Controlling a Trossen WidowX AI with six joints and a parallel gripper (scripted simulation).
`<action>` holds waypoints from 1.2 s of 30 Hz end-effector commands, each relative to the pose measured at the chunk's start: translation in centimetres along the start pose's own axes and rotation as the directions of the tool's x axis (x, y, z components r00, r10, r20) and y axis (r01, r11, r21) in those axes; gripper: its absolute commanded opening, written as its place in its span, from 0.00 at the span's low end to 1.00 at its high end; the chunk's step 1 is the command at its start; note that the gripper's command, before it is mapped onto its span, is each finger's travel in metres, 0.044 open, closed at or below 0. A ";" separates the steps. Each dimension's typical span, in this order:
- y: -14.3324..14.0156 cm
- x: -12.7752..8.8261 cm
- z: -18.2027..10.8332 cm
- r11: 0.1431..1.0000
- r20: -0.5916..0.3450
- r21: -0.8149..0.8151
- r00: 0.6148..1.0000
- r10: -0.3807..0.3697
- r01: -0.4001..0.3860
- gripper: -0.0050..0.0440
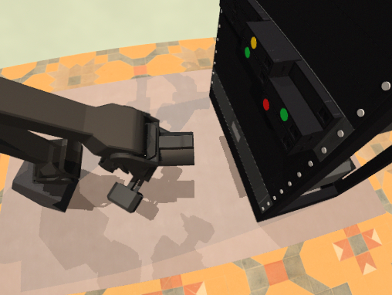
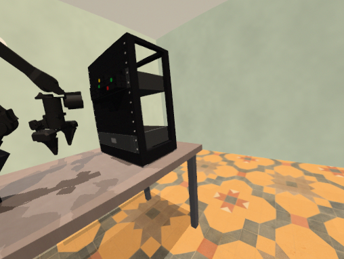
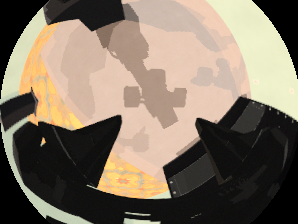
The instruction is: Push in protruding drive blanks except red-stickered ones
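The gripper hangs in the air above the table, fingers spread wide and pointing down, nothing between them. In the wrist view only the table and shadows show between the fingertips; the rack's edge is at the right of that frame. In the top view the arm partly hides the fingers.

The rack stands at about 3 o'clock from the gripper, apart from it. Its front carries four blanks marked by stickers: yellow, green, red and green. How far each sticks out is hard to judge against the black.
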State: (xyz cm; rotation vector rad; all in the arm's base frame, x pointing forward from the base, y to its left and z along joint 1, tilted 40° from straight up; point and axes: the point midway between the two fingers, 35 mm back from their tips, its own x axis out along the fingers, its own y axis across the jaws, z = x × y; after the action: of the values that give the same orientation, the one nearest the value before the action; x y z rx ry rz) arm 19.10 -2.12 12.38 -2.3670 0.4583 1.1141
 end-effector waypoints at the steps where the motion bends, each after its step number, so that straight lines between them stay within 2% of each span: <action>1: 0.1 -0.5 0.0 1.000 -0.016 -0.003 1.000 -0.015 0.015 1.00; 36: -0.7 -0.6 -0.6 0.996 -0.066 0.078 0.997 -0.048 0.053 1.00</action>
State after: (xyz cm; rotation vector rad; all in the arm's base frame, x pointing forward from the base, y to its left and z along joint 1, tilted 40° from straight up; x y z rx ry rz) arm 19.17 -1.87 12.72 -2.3368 0.4578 1.0312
